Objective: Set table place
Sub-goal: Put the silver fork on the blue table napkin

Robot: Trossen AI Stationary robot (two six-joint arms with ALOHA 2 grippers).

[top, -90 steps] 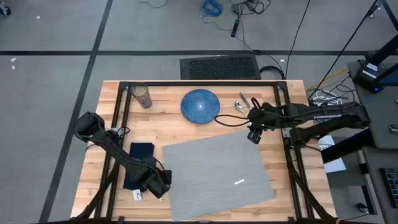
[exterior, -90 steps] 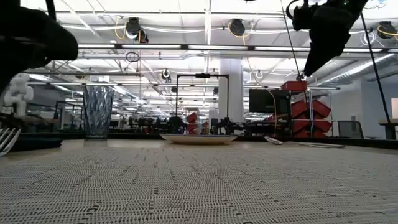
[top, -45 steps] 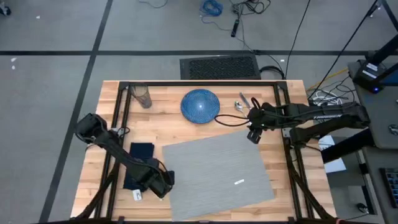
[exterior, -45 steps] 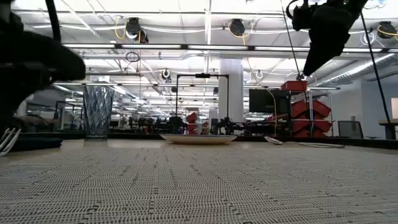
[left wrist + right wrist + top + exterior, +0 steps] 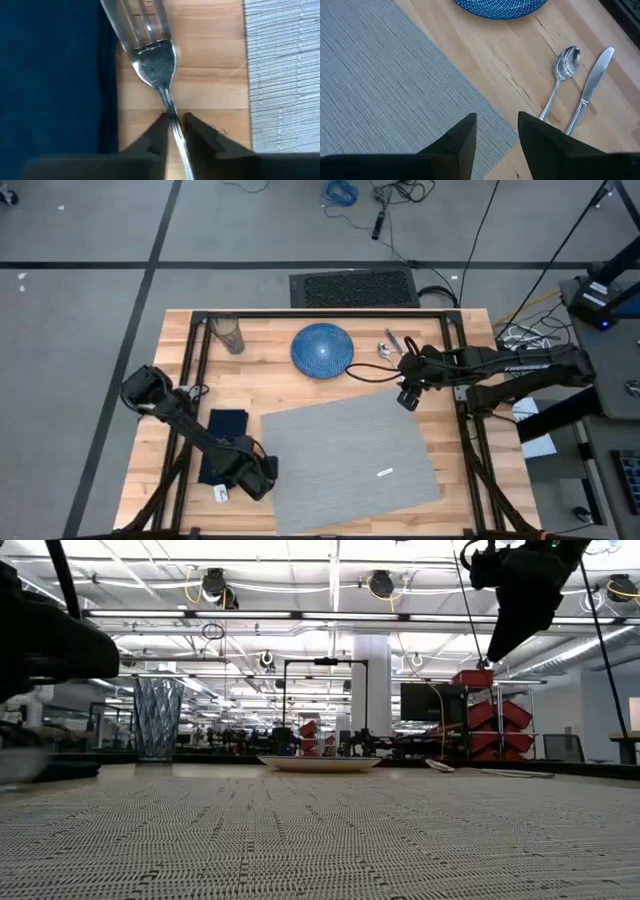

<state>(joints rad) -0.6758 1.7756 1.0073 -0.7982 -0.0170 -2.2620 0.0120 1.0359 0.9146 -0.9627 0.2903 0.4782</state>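
Observation:
My left gripper [image 5: 255, 478] is over the table's near left part, shut on a silver fork [image 5: 155, 57]. The fork's tines reach the edge of the navy napkin [image 5: 225, 442], which lies flat on the wooden table [image 5: 270, 385]. To the right of the napkin the grey placemat [image 5: 350, 455] lies flat. Behind it are the blue plate [image 5: 322, 348], the clear glass [image 5: 228, 335], the spoon [image 5: 560, 75] and the knife [image 5: 592, 82]. My right gripper [image 5: 497, 127] hangs open above the placemat's far right corner, near spoon and knife. My left gripper pinches the fork's thin handle [image 5: 171, 111] just behind its head, between the two fingers, one on each side. The fingers come from above, pointing down. The fork runs over the bare wood between napkin and placemat; whether it rests on the table I cannot tell.
A black metal frame [image 5: 320, 312] edges the table. Bare wood shows between the plate and the placemat's far edge. A small white mark [image 5: 385, 473] lies on the placemat.
My left arm has shifted a little over the table's near left part with the fork still in its fingers. The tines, sharp at the low view's left edge before, now show only as a blur.

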